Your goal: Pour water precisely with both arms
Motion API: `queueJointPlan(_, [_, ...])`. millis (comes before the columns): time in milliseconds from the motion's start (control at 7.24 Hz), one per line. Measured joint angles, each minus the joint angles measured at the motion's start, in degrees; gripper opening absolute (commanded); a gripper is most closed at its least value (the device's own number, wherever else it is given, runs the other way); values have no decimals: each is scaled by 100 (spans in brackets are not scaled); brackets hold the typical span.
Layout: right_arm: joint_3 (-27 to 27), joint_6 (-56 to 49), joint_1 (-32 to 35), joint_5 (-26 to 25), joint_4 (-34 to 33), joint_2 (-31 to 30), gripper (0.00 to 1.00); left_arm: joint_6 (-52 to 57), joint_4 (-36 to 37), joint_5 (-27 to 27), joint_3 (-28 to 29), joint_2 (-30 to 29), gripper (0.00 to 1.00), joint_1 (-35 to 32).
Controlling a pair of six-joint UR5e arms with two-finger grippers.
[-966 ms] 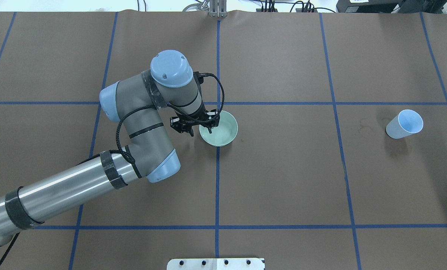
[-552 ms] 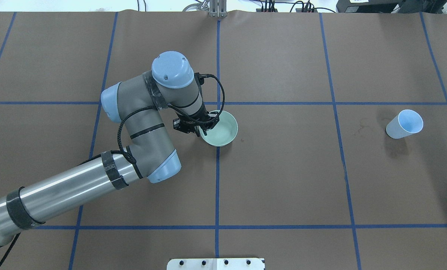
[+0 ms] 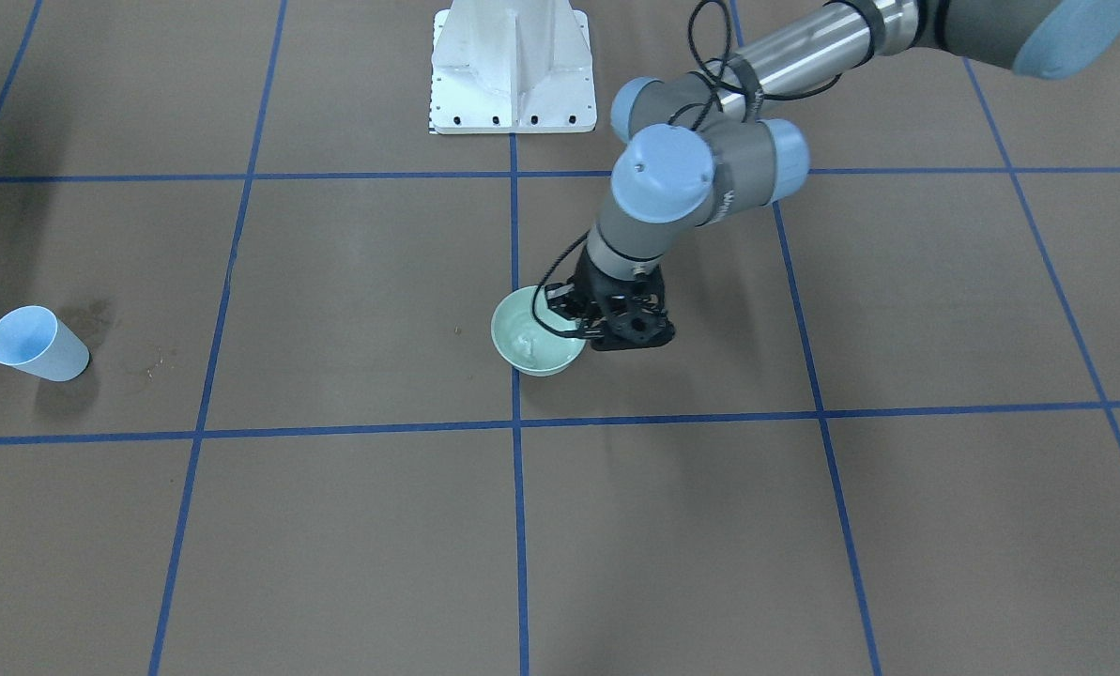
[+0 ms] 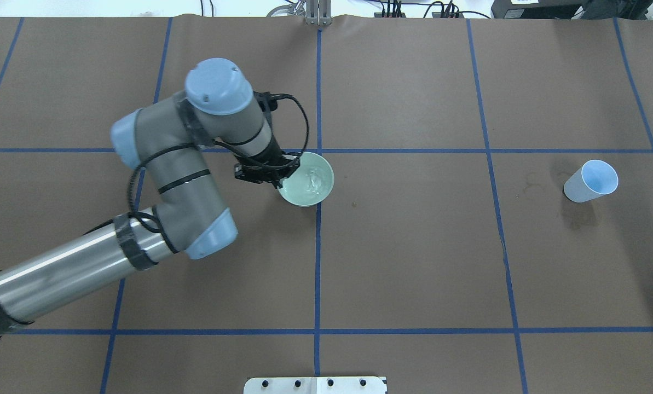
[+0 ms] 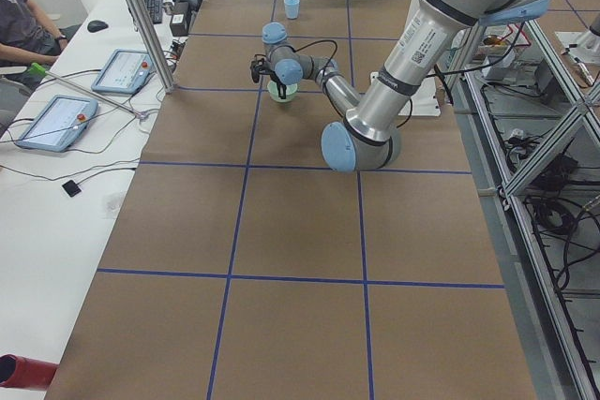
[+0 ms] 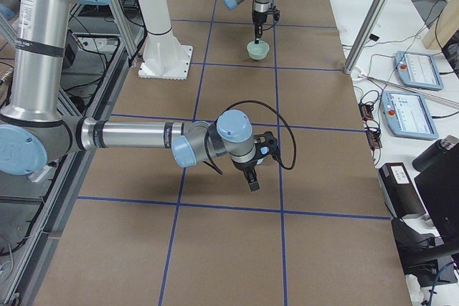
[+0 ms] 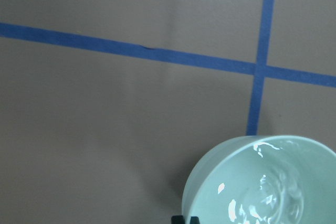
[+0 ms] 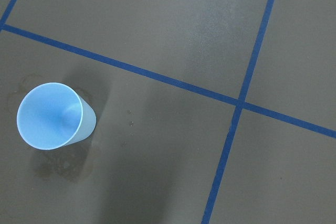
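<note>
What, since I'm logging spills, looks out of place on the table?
Dark, wet-looking stains mark the brown paper around the upright blue cup, with small droplets beside it, likely a spill. The green bowl held by the left gripper looks fine.

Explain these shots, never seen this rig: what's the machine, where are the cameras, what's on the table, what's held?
It is a robot with two jointed arms at a brown table marked with blue tape. Each arm ends in a two-finger pincer. Four pictures come from fixed cameras: above and behind the robot, facing it, and one at each table end. The last two come from cameras on the wrists. On the table are a pale green bowl with a little water in it and a light blue cup standing far to the robot's right. The left arm has its left pincer shut on the bowl's rim. The right arm shows only from the right end; its right pincer hangs over the table, and I cannot tell whether it is open.
</note>
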Motion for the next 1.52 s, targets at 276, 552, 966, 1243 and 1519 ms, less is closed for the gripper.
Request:
queueJointPlan(276, [17,0,4,0,6,6,100,759,-19,-368,-882,1496,0,-603])
queueJointPlan(552, [62,2,17,0,5,4,100,1596,-90,-640,-1007,2489,0,-1212])
queueJointPlan(966, [132,8,48,0,2,1,100,2633,-153,-688,-513,3009,0,-1827])
queueJointPlan(1243, [144,11,56,-4,-1,2,100,2956,-171,-700,-392,3256,0,-1936])
queueJointPlan(1519, [173,17,65,-5,2,-13,100,3290,-172,-850,-391,3431,99,-2054])
